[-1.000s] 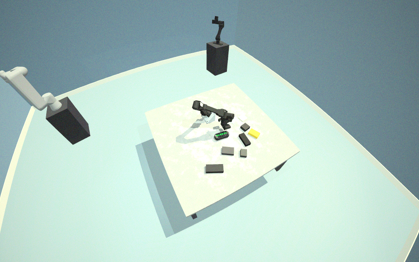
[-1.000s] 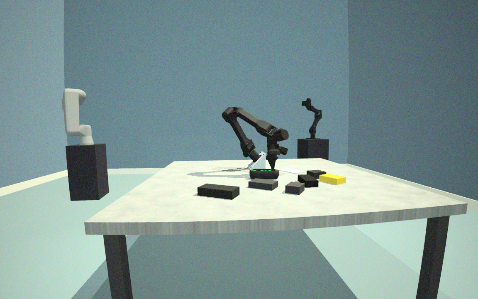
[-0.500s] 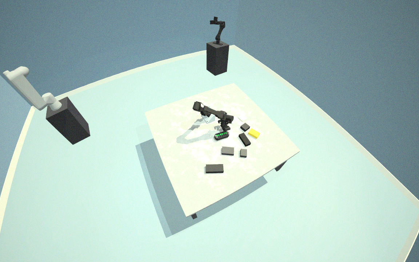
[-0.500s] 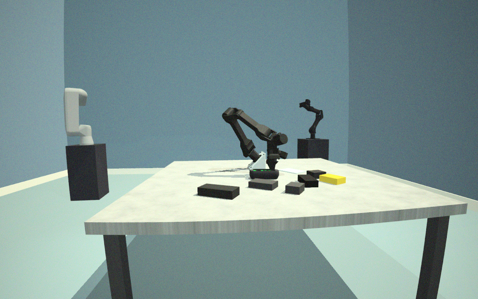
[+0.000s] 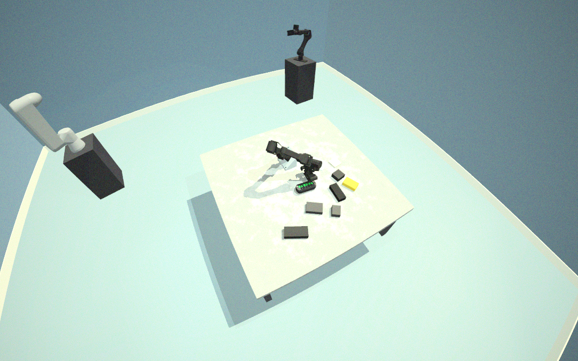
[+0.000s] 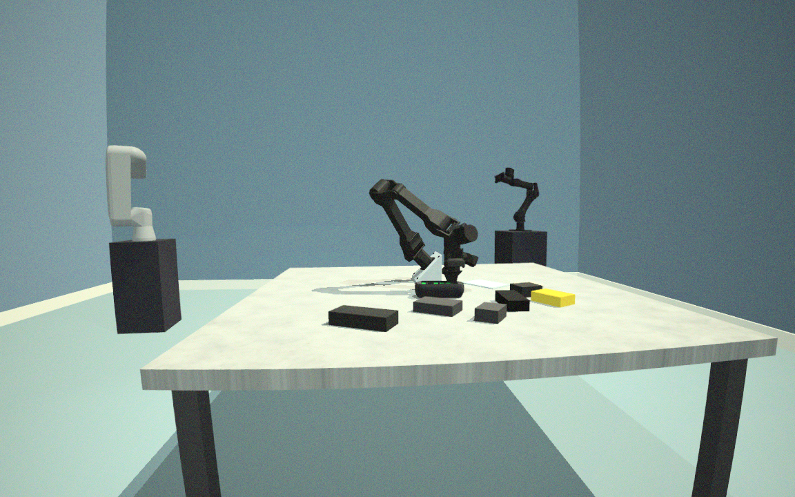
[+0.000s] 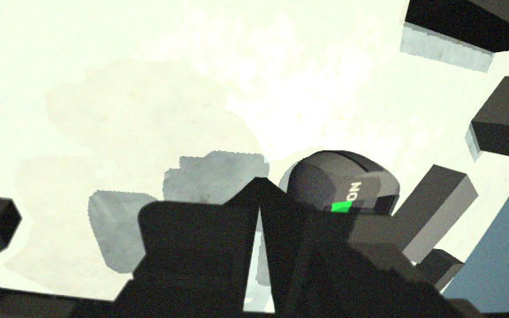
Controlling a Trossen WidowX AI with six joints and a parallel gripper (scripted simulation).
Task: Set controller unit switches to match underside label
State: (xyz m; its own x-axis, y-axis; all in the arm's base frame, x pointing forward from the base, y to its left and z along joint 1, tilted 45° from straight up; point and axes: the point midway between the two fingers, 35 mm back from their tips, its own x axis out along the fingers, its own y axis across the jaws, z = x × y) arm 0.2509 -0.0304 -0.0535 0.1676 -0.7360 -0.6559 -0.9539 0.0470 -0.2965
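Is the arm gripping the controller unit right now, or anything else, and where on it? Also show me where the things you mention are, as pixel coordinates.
Nothing is held; the gripper (image 5: 310, 179) (image 7: 260, 183) is shut, its tips beside the controller unit (image 5: 306, 188) (image 6: 439, 290) (image 7: 321, 181).

Arm (image 5: 299, 154) (image 6: 423, 207) folded: elbow high, forearm sloping down, wrist (image 5: 312, 163) (image 6: 463, 234) bent so gripper (image 5: 311, 178) (image 6: 451, 277) (image 7: 260, 183) points down, low. Gripper shut, fingertips together, nothing between them. Tip contact hard to call; fingers mostly dark in wrist view.

The arm (image 5: 297, 154) (image 6: 421, 210) has matte black, blocky links and rounded joint housings.
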